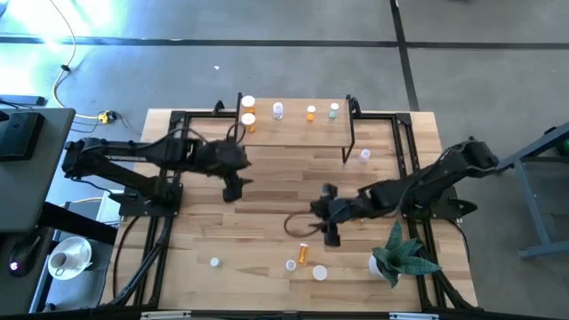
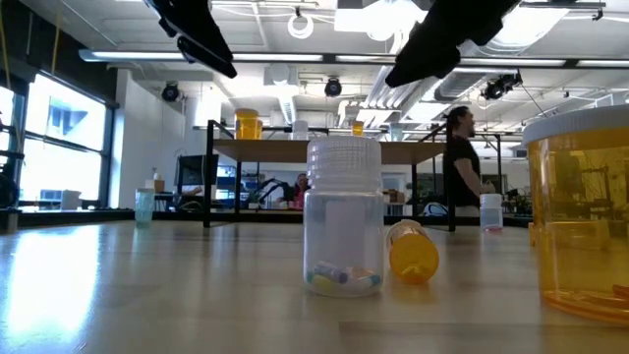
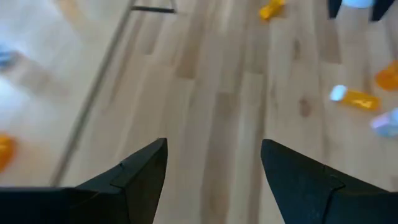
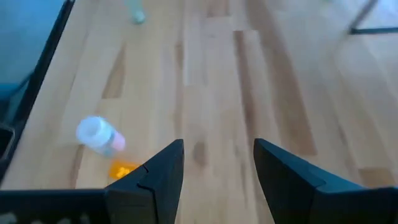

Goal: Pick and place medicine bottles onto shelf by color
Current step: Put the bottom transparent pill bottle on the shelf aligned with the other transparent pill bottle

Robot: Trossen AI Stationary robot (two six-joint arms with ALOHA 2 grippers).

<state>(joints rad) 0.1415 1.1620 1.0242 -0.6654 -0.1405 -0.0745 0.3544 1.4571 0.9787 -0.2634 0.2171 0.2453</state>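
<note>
The shelf (image 1: 293, 132) stands at the table's far middle and carries several medicine bottles, among them an orange one (image 1: 248, 105), a clear one (image 1: 278, 110) and a pale green one (image 1: 333, 110). Another clear bottle (image 1: 364, 156) stands on the table by the shelf's right leg. Near the front edge a clear bottle (image 2: 342, 216) stands upright and an orange one (image 2: 413, 253) lies on its side. My left gripper (image 3: 213, 144) hangs open and empty above bare wood left of centre (image 1: 233, 189). My right gripper (image 4: 219, 143) is open and empty above the table's middle (image 1: 327, 213).
A green spiky plant (image 1: 402, 256) in a white pot stands at the near right. A brown cable loop (image 1: 298, 227) lies beside my right gripper. A small bottle (image 1: 214, 261) stands near left. A large orange bottle (image 2: 580, 216) is close to the low camera.
</note>
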